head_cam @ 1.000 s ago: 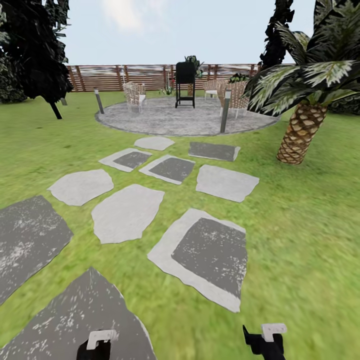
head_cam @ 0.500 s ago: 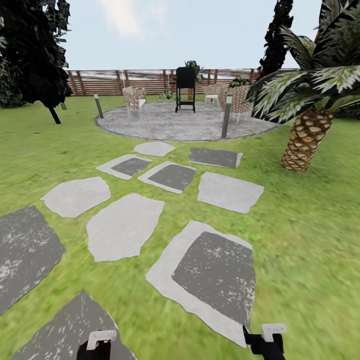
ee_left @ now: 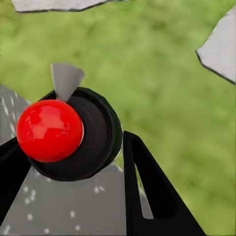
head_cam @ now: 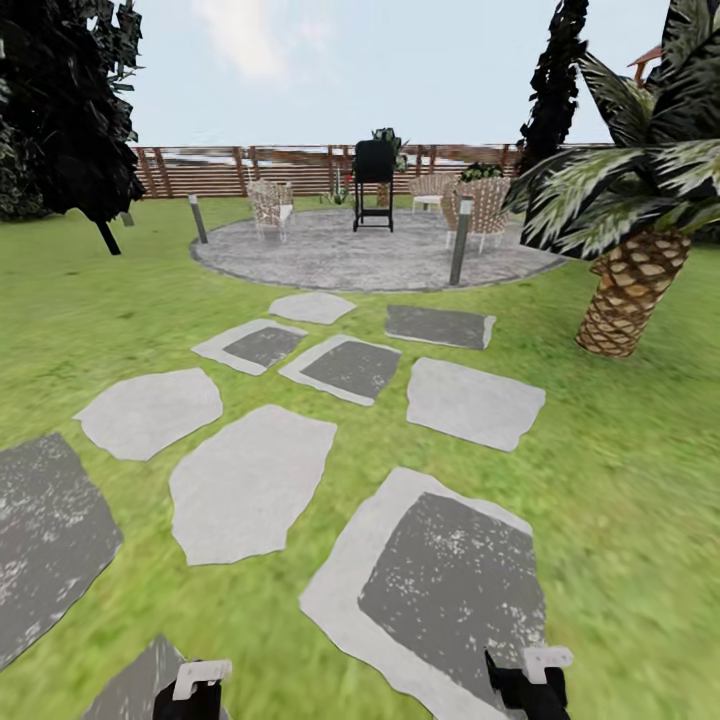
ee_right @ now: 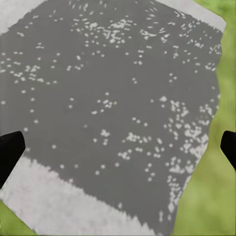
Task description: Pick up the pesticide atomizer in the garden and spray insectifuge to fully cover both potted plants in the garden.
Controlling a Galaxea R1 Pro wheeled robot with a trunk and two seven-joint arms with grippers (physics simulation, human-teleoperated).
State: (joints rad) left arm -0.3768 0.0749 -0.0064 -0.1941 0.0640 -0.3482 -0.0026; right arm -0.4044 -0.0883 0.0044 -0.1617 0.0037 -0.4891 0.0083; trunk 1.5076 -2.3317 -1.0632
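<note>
Where I am: rolling on the lawn (head_cam: pixel 620 480) among stepping stones (head_cam: pixel 250 480), heading for the round patio (head_cam: pixel 370 255) at 12 o'clock

My left gripper (head_cam: pixel 190 690): low at 7 o'clock in the head view; it holds the atomizer

My right gripper (head_cam: pixel 528 680): low at 5 o'clock; in its wrist view the 2 fingertips (ee_right: pixel 10 152) sit far apart at opposite edges, so it is spread and holds nothing

Atomizer and potted plants: the atomizer is in my left gripper; the plants show small among the chairs (head_cam: pixel 270 205) and the black stand (head_cam: pixel 373 185)

Risk: I judge the palm (head_cam: pixel 630 290) at 2 o'clock and the post (head_cam: pixel 460 240) could catch my base if I drift right

View difference: the left wrist view shows the red and black top of the atomizer, held between the fingers; the right wrist view shows a speckled grey stone (ee_right: pixel 113 98)
</note>
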